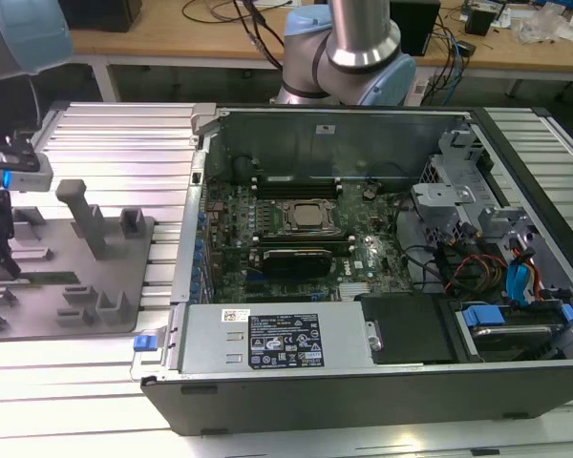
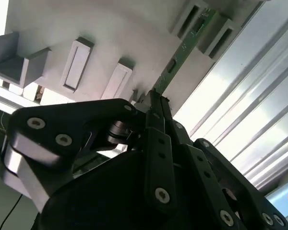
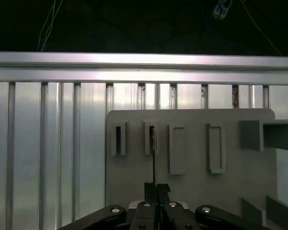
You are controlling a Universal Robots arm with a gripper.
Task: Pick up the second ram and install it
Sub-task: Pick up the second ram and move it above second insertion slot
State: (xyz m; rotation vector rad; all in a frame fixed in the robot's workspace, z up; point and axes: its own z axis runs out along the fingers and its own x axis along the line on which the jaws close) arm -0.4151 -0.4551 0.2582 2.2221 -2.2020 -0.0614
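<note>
My hand is clamped on one end of the second ram, with both dark fingers pressed against the thin green board. The ram stands on edge over a grey holder tray, and its far end reaches in between two raised blocks. In the first wrist view the ram shows as a thin dark line running from my hand to a slot. The tray lies on a ribbed metal counter, to the exterior view's left of an open computer case.
</note>
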